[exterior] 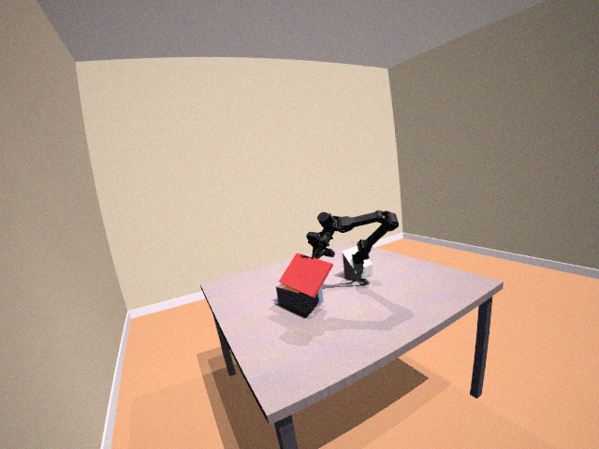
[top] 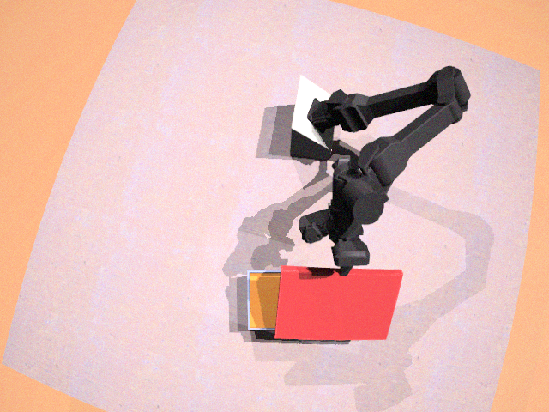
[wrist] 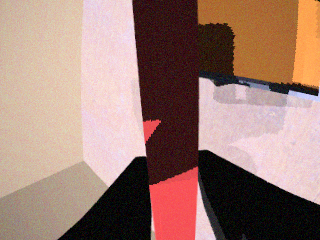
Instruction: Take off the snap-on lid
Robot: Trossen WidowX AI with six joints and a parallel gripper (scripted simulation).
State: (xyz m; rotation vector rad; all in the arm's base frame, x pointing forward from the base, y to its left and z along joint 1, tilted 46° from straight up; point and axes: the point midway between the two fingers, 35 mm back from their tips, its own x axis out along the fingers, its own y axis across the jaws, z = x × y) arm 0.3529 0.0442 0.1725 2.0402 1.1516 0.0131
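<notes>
Top view: hand [top: 345, 270] clamps tilted red lid [top: 336, 305] above box [top: 259, 301].

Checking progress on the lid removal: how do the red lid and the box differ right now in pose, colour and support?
The lid hangs tilted, one edge pinched in the gripper; the box sits flat on the table. The lid is plain red; the box has dark outer walls and an orange inside. In the top view the lid is offset to one side, leaving part of the box open. Both are rectangular, with similar outlines.
</notes>
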